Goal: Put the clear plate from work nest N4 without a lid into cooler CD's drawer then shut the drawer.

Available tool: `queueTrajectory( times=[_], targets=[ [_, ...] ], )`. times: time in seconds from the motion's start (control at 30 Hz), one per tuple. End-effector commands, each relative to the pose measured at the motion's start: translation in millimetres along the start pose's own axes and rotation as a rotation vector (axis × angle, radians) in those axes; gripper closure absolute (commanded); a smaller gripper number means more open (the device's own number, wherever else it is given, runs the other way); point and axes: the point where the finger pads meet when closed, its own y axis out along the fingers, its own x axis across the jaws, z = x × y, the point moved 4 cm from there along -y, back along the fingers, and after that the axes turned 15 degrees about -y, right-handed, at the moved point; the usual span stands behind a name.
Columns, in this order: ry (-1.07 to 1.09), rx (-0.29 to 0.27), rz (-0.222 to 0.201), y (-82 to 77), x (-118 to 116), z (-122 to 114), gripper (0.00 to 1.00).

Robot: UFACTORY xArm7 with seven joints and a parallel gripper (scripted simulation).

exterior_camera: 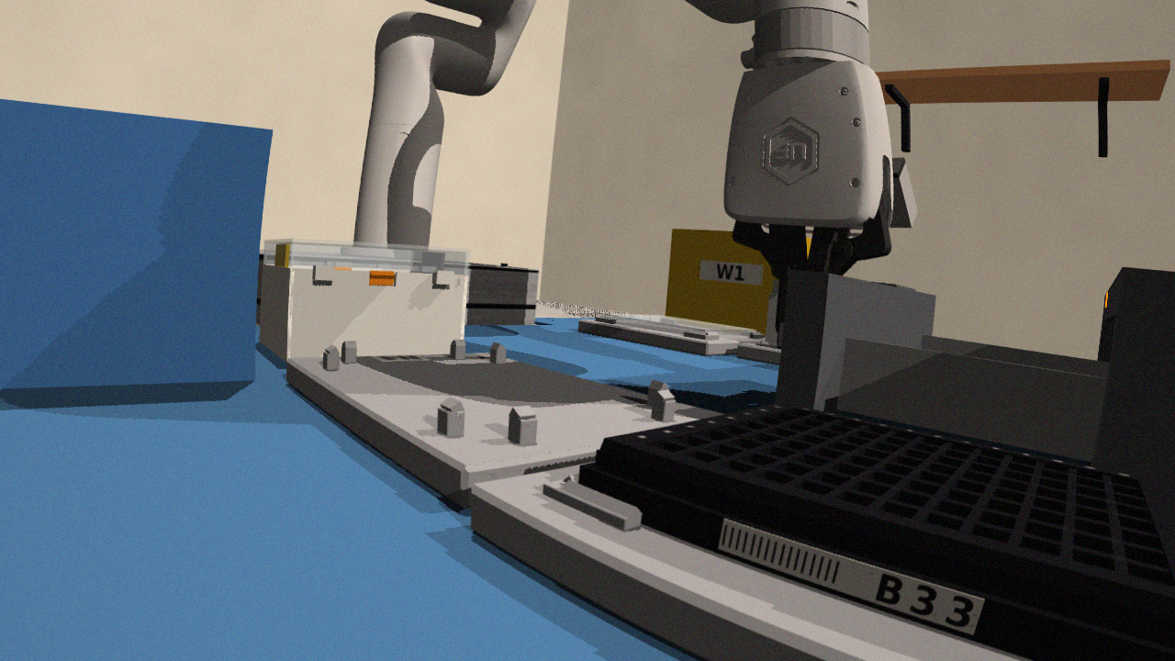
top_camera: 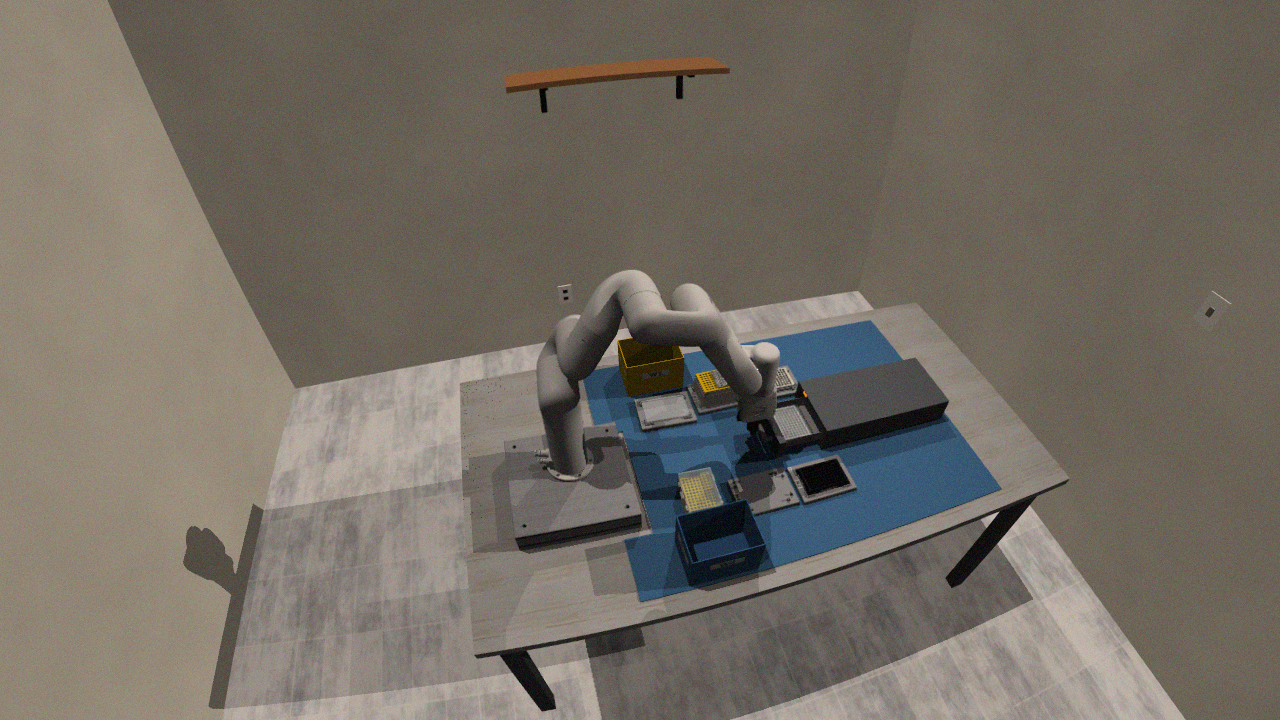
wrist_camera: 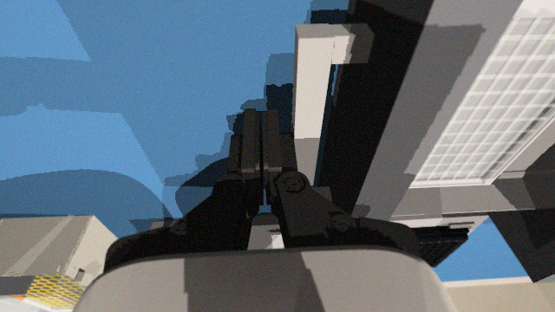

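The clear plate [top_camera: 794, 423] lies flat in the open drawer [exterior_camera: 854, 337] of the dark cooler CD [top_camera: 872, 400]. In the wrist view it shows as a white grid [wrist_camera: 486, 104] inside the drawer. The cooler's lamp [exterior_camera: 1106, 299] glows amber. My gripper [top_camera: 759, 440] is shut and empty, pointing down at the drawer's front on the arm-base side. In the wrist view its fingertips stand close beside the pale bar handle [wrist_camera: 310, 100]; I cannot tell whether they touch it. In the exterior view the gripper [exterior_camera: 809, 254] dips behind the drawer's front panel.
An empty nest [top_camera: 765, 490] lies next to the black plate B33 [top_camera: 821, 477]. The lidded tip box [top_camera: 699, 488] and the blue bin [top_camera: 718, 541] stand in front. The yellow bin W1 [top_camera: 649, 365], a lidded plate [top_camera: 665, 411] and two more racks stand behind.
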Motion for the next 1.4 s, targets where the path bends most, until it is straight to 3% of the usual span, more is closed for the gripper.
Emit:
queueTrajectory(
  times=[0.0,1.37],
  targets=[
    [0.0,-0.001,-0.005,-2.0,5,-1,1.0],
    [0.0,-0.001,-0.006,-2.5,57,-15,1.0]
  ],
)
